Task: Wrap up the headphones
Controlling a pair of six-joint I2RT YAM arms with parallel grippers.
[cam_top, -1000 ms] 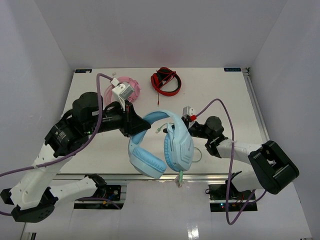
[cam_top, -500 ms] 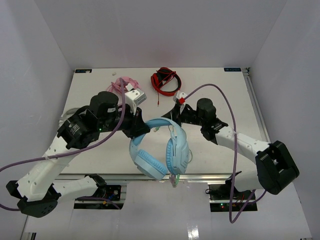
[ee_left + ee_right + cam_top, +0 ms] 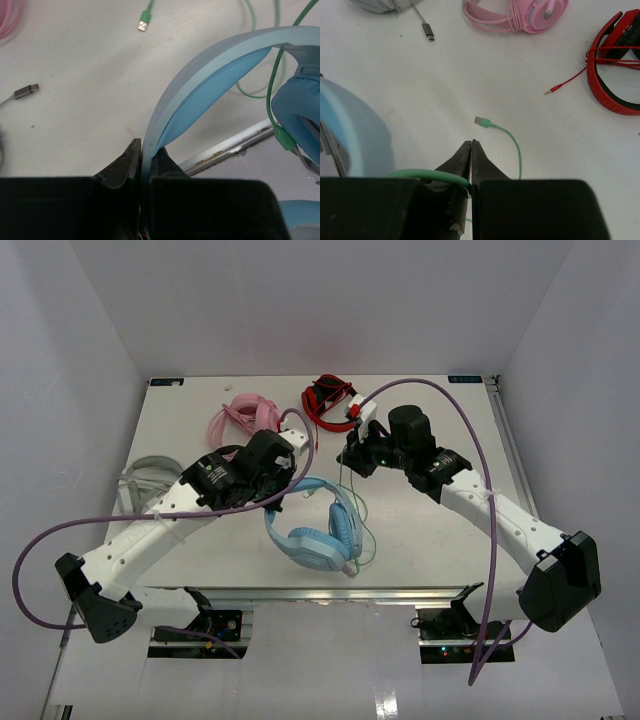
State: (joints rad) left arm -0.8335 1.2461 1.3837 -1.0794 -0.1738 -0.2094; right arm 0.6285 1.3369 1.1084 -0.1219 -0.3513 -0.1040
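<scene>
Both arms are further up-frame than a second ago. The headphones [image 3: 318, 532] are at lower centre of the top view, over the bench [image 3: 450, 540] near its front edge. They look smaller, so probably lowered.

Left end effector [image 3: 144, 150]: narrow, clamped on the headband [image 3: 210, 60].

Right end effector [image 3: 471, 147]: shut, pinching the green cable [image 3: 519, 157], carried slightly up-frame.

Judgement: the cable is drawn out for a first turn, and wrapping has barely begun.

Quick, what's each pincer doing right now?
Left pincer: closed on the headphones, at the headband.
Right pincer: closed on their green cable.
</scene>
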